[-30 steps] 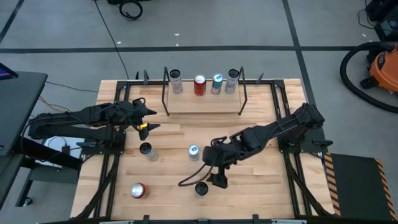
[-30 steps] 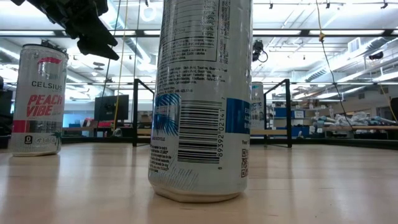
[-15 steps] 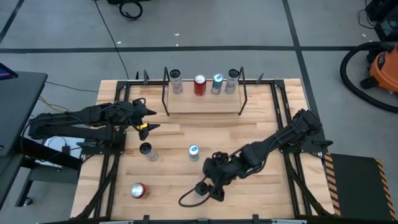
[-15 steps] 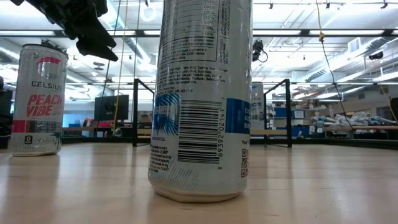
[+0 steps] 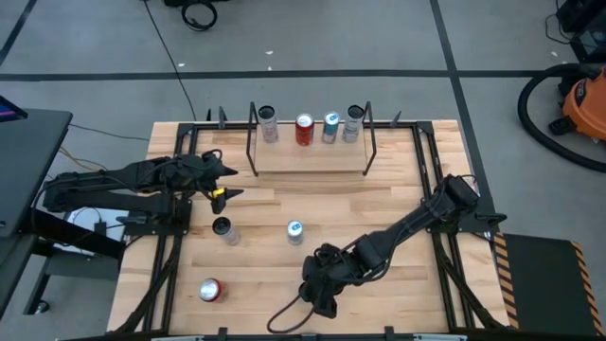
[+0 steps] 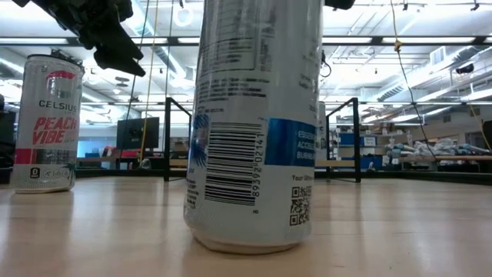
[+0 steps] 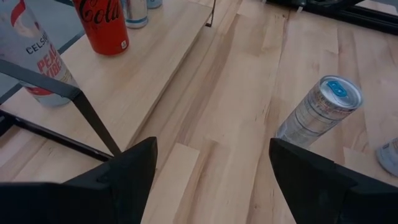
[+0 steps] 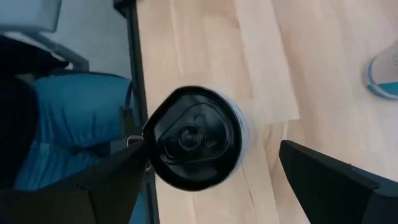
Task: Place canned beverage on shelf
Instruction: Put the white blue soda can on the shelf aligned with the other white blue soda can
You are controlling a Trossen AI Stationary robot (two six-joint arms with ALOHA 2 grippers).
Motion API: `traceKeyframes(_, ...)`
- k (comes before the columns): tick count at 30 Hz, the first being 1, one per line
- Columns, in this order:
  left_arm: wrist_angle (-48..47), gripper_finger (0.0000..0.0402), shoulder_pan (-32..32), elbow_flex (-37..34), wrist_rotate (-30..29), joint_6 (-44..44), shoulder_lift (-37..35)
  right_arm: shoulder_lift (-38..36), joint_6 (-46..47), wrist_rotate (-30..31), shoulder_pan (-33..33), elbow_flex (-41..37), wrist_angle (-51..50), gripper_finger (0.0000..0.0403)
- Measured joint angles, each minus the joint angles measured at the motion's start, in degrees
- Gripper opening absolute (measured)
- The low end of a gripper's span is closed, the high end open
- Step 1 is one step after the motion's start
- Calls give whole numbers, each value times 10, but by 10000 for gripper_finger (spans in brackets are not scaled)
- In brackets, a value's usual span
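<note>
Below, the upright can [image 8: 198, 137] stood between the right gripper's [image 5: 320, 289] spread fingers [image 8: 336, 180], ungrasped.

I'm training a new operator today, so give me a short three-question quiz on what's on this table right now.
1. Multiple choice: how many cans stand on the shelf? A two, B four, C six.
2. True or false: the left gripper is holding a can.
3. Fill in: the right gripper, fingers open, is at the near can with the ___ top.

Key: 1 B. 2 false, its fingers are apart with nothing between them. 3 black.
</note>
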Motion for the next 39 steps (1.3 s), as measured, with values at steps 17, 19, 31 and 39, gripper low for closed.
traceKeyframes(17,1,311,0,0,0,-2,0,-4,-14,-4,4,2,40,373)
traceKeyframes(19,1,311,0,0,0,-2,0,-4,-14,10,4,2,29,373)
traceKeyframes(31,1,311,0,0,0,-2,0,16,-14,-7,7,2,28,373)
traceKeyframes(39,0,311,0,0,0,-2,0,28,-18,-7,7,2,34,373)
